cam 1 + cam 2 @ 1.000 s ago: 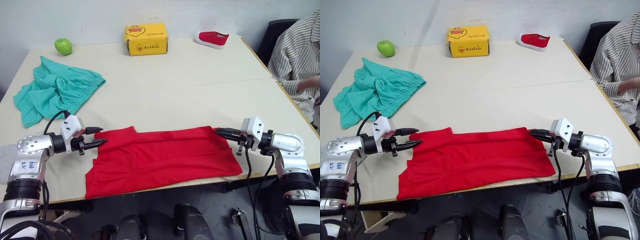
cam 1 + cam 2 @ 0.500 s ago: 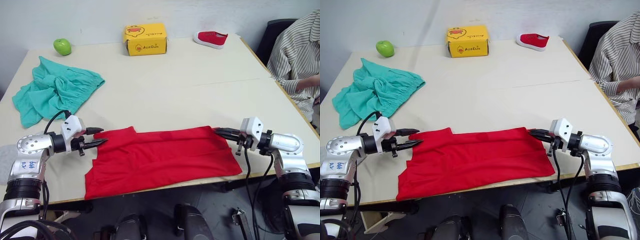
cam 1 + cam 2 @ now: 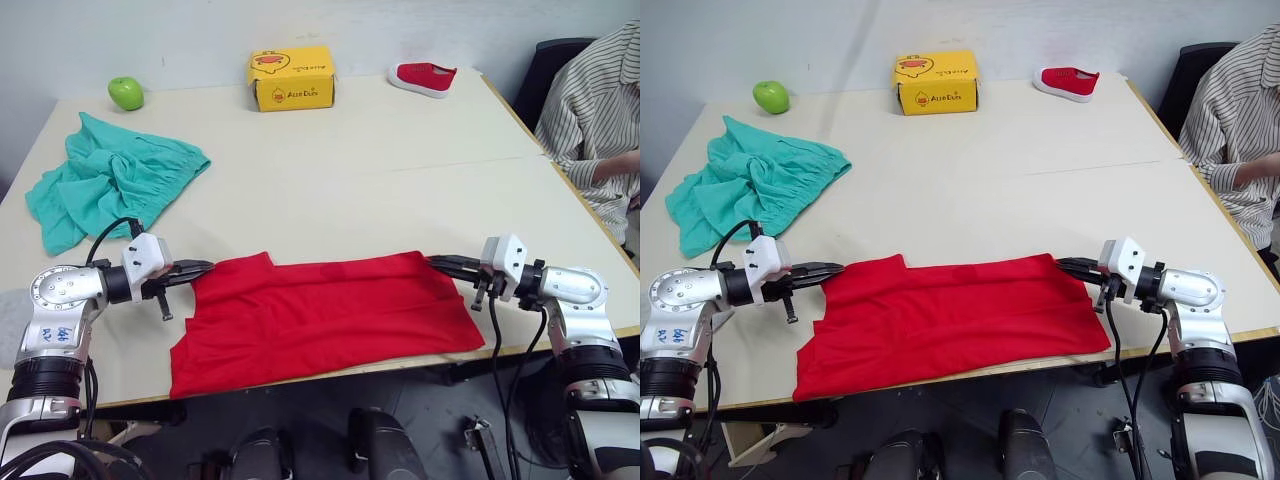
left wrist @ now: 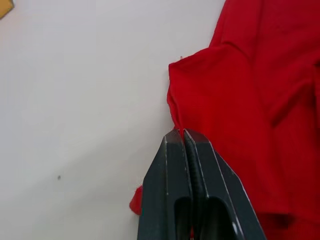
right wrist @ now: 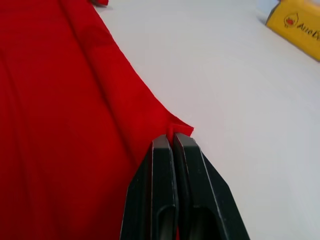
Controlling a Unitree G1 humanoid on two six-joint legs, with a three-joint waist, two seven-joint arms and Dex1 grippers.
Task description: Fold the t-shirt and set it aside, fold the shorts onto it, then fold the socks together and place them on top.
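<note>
My left gripper (image 3: 195,268) has closed since a moment ago, now pinching the t-shirt (image 3: 325,315) at its left edge; my right gripper (image 3: 441,263) pinches the opposite far corner. The shirt lies along the table's (image 3: 400,170) near edge; thin bites may slip when lifted.

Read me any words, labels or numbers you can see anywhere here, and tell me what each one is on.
"AiceDuck", roughly; the small letters are hard to make out: on the front of the yellow box, under a cartoon duck picture.
Blue handwritten marks on a white sticker on the left arm: too small to read.
No readable print on the t-shirt.
</note>
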